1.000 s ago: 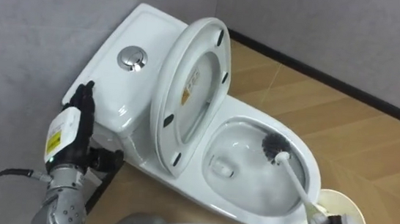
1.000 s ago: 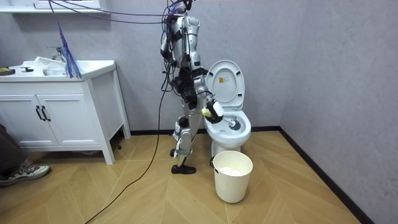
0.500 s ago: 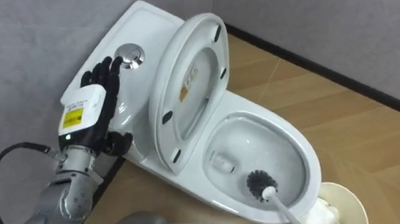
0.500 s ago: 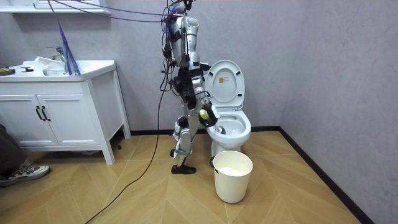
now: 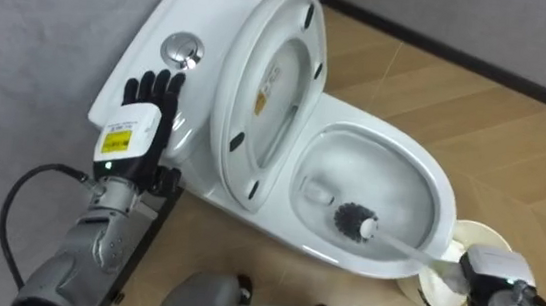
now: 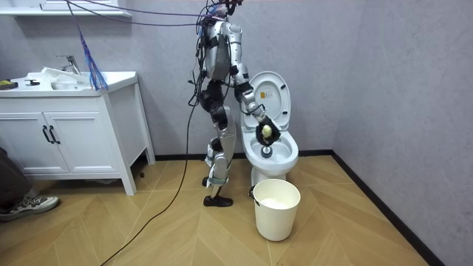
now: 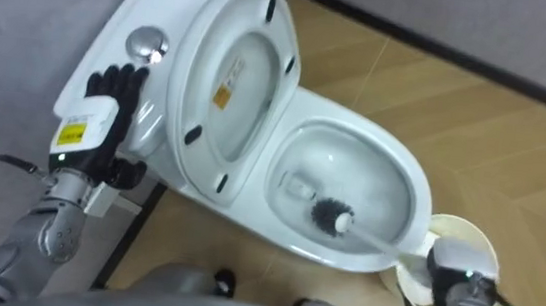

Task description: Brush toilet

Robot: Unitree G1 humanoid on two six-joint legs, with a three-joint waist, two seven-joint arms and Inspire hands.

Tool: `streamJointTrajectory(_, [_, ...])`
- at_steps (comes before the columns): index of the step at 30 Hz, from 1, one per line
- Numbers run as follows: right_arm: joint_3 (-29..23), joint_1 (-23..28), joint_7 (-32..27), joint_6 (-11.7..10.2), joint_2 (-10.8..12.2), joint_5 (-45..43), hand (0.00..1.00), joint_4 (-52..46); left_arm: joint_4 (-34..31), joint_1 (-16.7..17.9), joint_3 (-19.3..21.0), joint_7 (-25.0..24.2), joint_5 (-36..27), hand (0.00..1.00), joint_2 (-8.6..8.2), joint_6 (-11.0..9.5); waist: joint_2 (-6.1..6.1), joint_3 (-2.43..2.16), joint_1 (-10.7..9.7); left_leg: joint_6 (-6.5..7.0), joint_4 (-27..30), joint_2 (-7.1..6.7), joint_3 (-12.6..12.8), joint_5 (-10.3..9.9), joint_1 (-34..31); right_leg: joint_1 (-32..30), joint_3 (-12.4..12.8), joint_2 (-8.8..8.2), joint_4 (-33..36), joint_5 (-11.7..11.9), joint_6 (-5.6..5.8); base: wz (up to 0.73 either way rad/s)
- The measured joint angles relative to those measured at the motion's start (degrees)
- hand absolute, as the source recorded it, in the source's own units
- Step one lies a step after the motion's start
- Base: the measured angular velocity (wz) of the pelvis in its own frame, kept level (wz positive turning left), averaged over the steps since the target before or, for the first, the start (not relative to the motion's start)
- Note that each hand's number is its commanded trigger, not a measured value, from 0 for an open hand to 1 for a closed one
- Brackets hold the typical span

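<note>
Now your right hand (image 5: 494, 283) clamps the brush (image 5: 355, 221), its head in the toilet (image 5: 447, 195) bowl (left hand (image 5: 140, 125) open on the tank (image 5: 202, 6)).

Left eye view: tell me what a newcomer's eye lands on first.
The white toilet sits in the middle with its seat raised. The dark head of a toilet brush is down in the bowl, and its handle runs to the right hand at lower right. At left, the black left hand lies open over the tank, just below the flush button.
</note>
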Motion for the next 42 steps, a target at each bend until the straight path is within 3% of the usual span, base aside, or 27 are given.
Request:
streamJointTrajectory(4, [5.01, -7.83, -5.78, -0.1, -1.76, -2.18, 1.0, 0.06, 3.82, -6.92, -2.64, 2.44, -1.21, 0.0, 0.48, -1.76, -0.85, 0.63, 2.52, 0.02, 2.36, -0.19, -0.05, 1.02, -6.0, -6.46, -0.01, -0.84, 3.91, -0.26, -0.58, 0.02])
streamJointTrajectory(7, [7.77, -13.49, -9.12, -0.46, -2.35, -3.31, 1.0, -0.3, 4.53, -10.89, -4.23, 3.51, -1.41, 0.0, 2.2, -2.5, -1.69, 1.22, 3.65, -0.04, 5.13, -0.15, -0.12, 1.13, -10.52, -11.2, -0.26, -1.6, 7.73, -0.63, -1.35, 0.04])
streamJointTrajectory(11, [11.82, -18.28, -13.08, -0.03, -6.95, -3.3, 1.0, -0.37, 4.32, -15.26, -7.25, 7.28, -1.4, 0.0, 4.22, -2.64, -2.06, 1.68, 5.2, 0.04, 8.7, -0.18, -0.07, 1.13, -18.16, -18.81, -0.17, -2.35, 11.99, -0.72, -1.88, 0.0])
streamJointTrajectory(15, [13.58, -20.63, -14.24, 0.63, -8.13, -2.61, 1.0, -1.76, 4.39, -17.03, -8.47, 10.62, -2.01, 0.0, 5.61, -2.64, -1.97, 1.82, 5.2, 0.09, 10.9, -0.17, 0.32, 1.2, -22.56, -23.6, 0.07, -2.89, 14.83, -0.74, -2.12, -0.06])
streamJointTrajectory(19, [13.54, -21.58, -15.88, 1.77, -8.52, -0.16, 1.0, -2.42, 3.94, -18.92, -8.95, 14.34, -1.98, 0.0, 7.2, -2.6, -1.75, 1.96, 5.07, -0.02, 13.47, 0.01, 0.69, 1.25, -27.61, -28.8, 0.67, -3.27, 17.65, -1.13, -3.13, -0.05])
streamJointTrajectory(24, [13.57, -23.95, -17.2, 2.17, -9.75, 3.73, 1.0, -2.62, 2.39, -19.88, -8.94, 17.73, -1.95, 0.0, 9.18, -1.13, -1.75, 2.03, 5.02, -0.01, 15.25, -0.02, 2.53, 1.6, -33.21, -36.26, 2.42, -4.51, 21.28, -1.59, -4.01, -0.1])
streamJointTrajectory(28, [13.55, -24.83, -17.43, 2.88, -10.2, 4.81, 1.0, -3.5, 2.31, -20.8, -8.73, 20.21, -1.95, 0.0, 9.24, 0.97, -1.49, 2.12, 4.84, -0.74, 15.93, 0.03, 2.49, 2.17, -36.18, -39.3, 2.28, -4.25, 22.02, -1.57, -4.92, -0.02])
streamJointTrajectory(33, [13.56, -24.6, -16.06, 3.87, -10.49, 6.46, 1.0, -4.76, 2.37, -21.13, -8.72, 20.63, -1.92, 0.0, 9.23, 2.77, -0.54, 2.38, 4.66, -1.31, 15.75, 0.05, 1.95, 2.59, -36.8, -39.71, 1.56, -4.17, 22.25, -1.82, -5.64, 0.06])
streamJointTrajectory(37, [14.1, -24.11, -15.37, 4.29, -11.54, 9.5, 1.0, -4.77, 2.56, -21.73, -8.97, 20.64, -1.96, 0.0, 9.13, 3.03, 1.5, 2.64, 4.69, -1.5, 16.19, -0.02, 1.32, 2.7, -37.47, -39.95, 0.79, -4.33, 22.79, -2.3, -5.82, 0.1])
streamJointTrajectory(42, [14.61, -21.86, -12.17, 4.37, -11.52, 17.96, 1.0, -5.18, 2.32, -21.31, -9.24, 20.88, -2.02, 0.0, 8.35, 5.1, 4.03, 2.53, 4.64, -1.45, 16.15, -0.08, 1.58, 2.75, -38.31, -40.91, 0.83, -4.58, 23.06, -2.37, -5.88, 0.0])
